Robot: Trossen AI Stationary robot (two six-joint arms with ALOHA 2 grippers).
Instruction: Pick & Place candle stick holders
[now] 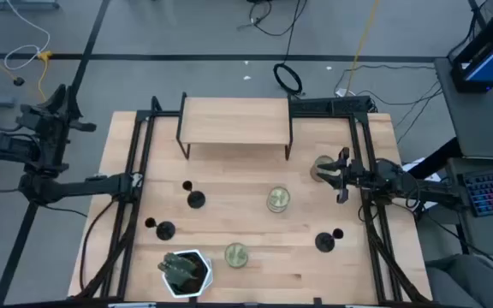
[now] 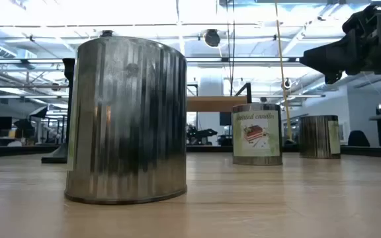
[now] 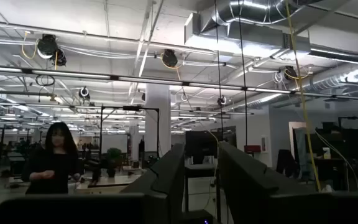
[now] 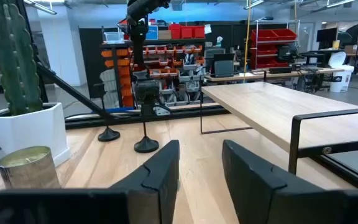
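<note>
Nearest me on the table (image 1: 255,265), one candle stick holder (image 1: 325,242) stood toward the right edge, and two more holders (image 1: 194,199) stood left of centre. Just beyond, my right gripper (image 1: 341,177) hovered well above a tin (image 1: 322,168), fingers (image 4: 160,171) parted and empty. Farthest off, my left gripper (image 3: 194,180) waited off the table's left edge, fingers apart.

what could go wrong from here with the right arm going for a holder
The right gripper, fingers open, hangs well above a tin at the table's right side; a low sweep could knock it. The nearest candle stick holder has a thin stem, so an off-centre grasp may tip it.
</note>
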